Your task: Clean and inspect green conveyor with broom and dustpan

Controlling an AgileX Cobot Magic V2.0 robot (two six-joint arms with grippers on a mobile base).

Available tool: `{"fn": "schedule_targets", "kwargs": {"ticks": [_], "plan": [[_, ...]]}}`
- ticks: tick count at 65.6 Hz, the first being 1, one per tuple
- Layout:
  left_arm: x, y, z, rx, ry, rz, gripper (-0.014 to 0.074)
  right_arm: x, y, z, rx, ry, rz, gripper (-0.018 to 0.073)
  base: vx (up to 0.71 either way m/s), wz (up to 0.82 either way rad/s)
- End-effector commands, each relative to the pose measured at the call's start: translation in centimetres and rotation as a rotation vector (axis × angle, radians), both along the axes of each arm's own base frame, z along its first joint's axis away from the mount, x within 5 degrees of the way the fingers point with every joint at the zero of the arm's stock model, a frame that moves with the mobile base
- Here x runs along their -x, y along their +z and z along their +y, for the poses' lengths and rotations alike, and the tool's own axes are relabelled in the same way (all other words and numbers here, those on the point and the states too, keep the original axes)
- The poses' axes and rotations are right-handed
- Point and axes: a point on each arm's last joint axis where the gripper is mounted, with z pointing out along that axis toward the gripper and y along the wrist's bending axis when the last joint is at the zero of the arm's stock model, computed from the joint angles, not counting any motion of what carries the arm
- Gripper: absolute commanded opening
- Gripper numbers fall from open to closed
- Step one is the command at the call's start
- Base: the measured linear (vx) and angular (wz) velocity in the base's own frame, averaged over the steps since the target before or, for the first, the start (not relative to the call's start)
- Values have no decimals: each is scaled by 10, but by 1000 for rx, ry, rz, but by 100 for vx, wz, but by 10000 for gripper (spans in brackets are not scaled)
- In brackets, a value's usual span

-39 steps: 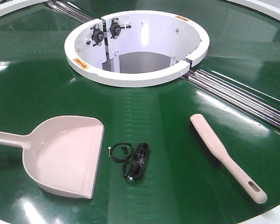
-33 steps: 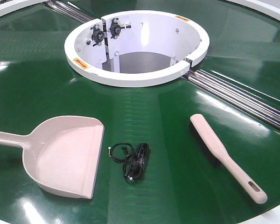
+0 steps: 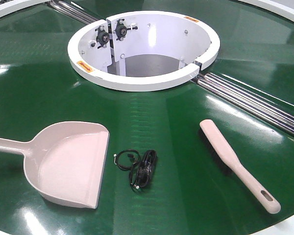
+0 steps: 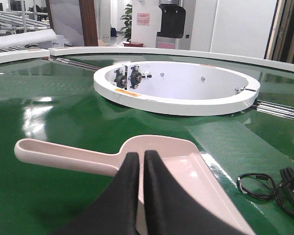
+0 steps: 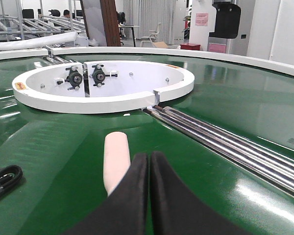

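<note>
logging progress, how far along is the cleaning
Nothing looks done: the cable lies on the conveyor between dustpan and broom, both lying flat. In hand: nothing; left hand and right hand are shut and empty, near those tools. To do: grasping, sweeping, inspecting.

The scene is lit brightly and evenly from overhead. White glare patches are reflected on the glossy green conveyor (image 3: 152, 117), and the metal rollers (image 3: 250, 100) are streaked with highlights. Only soft, short shadows are cast beside the dustpan (image 3: 68, 161) and broom (image 3: 225, 149). In the wrist views, the left gripper (image 4: 141, 159) and right gripper (image 5: 148, 161) are rendered as dark, slightly soft silhouettes.
</note>
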Motion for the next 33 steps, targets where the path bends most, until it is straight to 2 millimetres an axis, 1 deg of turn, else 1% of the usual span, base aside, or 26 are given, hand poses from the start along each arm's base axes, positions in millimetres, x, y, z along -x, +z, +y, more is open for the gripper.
{"fn": "schedule_targets", "kwargs": {"ticks": [1, 24, 28, 32, 33], "plan": [[1, 5, 0, 16, 5, -87, -6, 1, 7, 0, -9, 0, -84, -8, 0, 0], [1, 6, 0, 4, 5, -100, -6, 1, 7, 0, -9, 0, -84, -8, 0, 0], [2, 14, 1, -24, 8, -186, -6, 1, 7, 0, -9, 0, -84, -8, 0, 0], [4, 27, 1, -2, 10, -283, -6, 1, 7, 0, -9, 0, -84, -8, 0, 0], [5, 33, 1, 4, 10, -307, -6, 1, 7, 0, -9, 0, -84, -8, 0, 0]]}}
